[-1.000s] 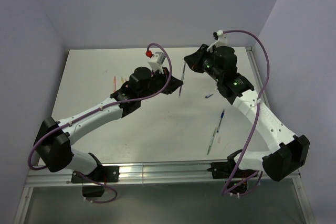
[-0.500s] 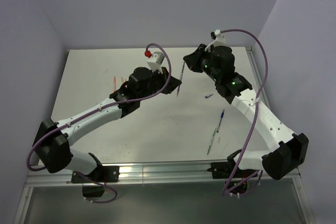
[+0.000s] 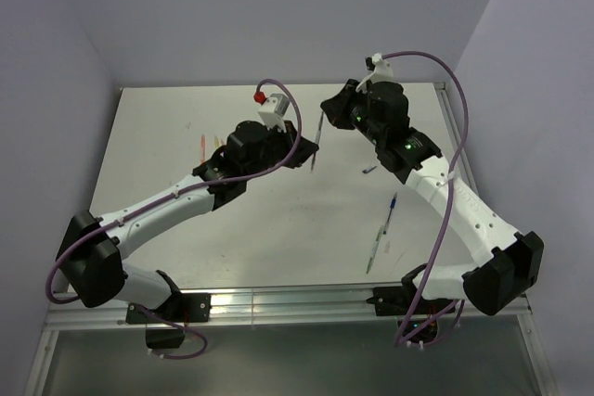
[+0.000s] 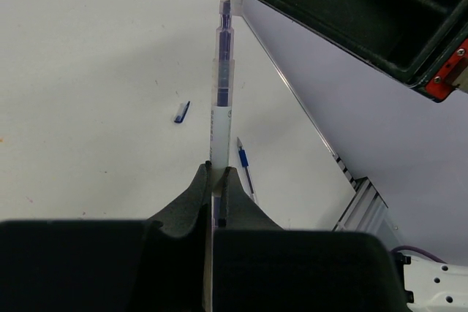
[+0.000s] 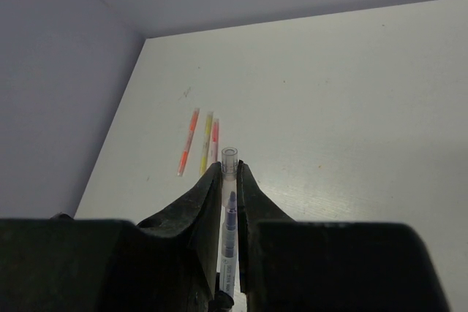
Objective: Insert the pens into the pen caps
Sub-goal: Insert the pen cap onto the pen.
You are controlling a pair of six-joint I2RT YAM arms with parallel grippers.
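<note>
My left gripper (image 3: 311, 147) is shut on a clear-barrelled pen (image 3: 316, 144) with a dark blue tip, held in the air above the table's far middle. In the left wrist view the fingers (image 4: 197, 188) clamp the pen (image 4: 219, 126), which points away to the right gripper's body (image 4: 344, 12). My right gripper (image 3: 328, 110) is shut on a translucent cap (image 5: 229, 160). The pen's dark tip (image 5: 230, 206) sits inside that cap, between the fingers (image 5: 208, 191). A dark blue cap (image 3: 369, 171) lies on the table, also seen in the left wrist view (image 4: 181, 112).
Orange (image 5: 187, 142), yellow (image 5: 207, 140) and red-pink (image 5: 215, 137) pens lie side by side at the far left, near the wall. A blue pen (image 3: 393, 206) and a green-clear pen (image 3: 375, 249) lie at the right. A metal rail (image 3: 278, 303) runs along the near edge.
The right gripper has shifted slightly left and toward the left gripper, and the pen held between them has moved a little left with it. Both grips are unchanged.
</note>
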